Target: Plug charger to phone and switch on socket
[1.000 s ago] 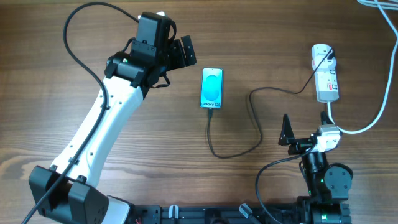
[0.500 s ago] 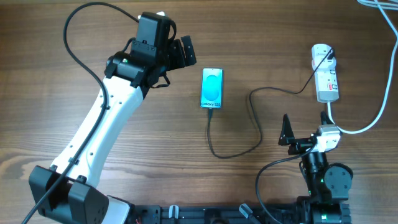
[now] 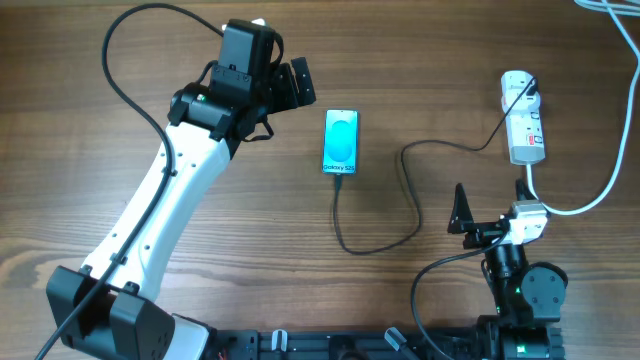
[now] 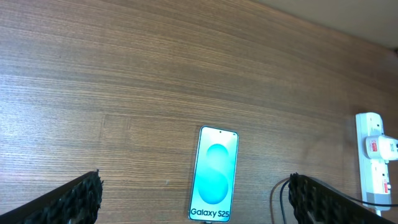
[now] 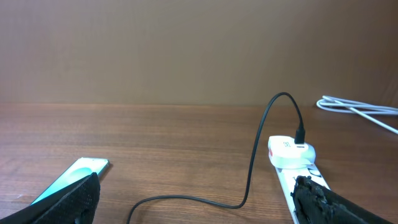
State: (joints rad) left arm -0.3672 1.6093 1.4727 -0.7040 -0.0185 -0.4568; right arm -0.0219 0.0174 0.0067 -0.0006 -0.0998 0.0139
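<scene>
Noting layout: the small flat smartphone with a cyan screen (image 3: 340,141) lies mid-table on the brown wood-grain table (image 3: 450,60), text end toward the arm bases. The thin black charger cable (image 3: 336,210) meets that near end, loops right, then climbs to the white elongated power strip (image 3: 523,120) by the right edge, where its plug sits. A thick white lead (image 3: 600,195) curves past the strip, close beside the right arm.

Left claw (image 4: 194,186): jaws spread wide, empty, left of the phone, apart from it. Right claw (image 5: 196,186): likewise wide, empty, raised well above the table on the right, with the cable loop between it and the phone. Bare wood lies left of the phone and along the far edge. Switch position: cannot tell.
</scene>
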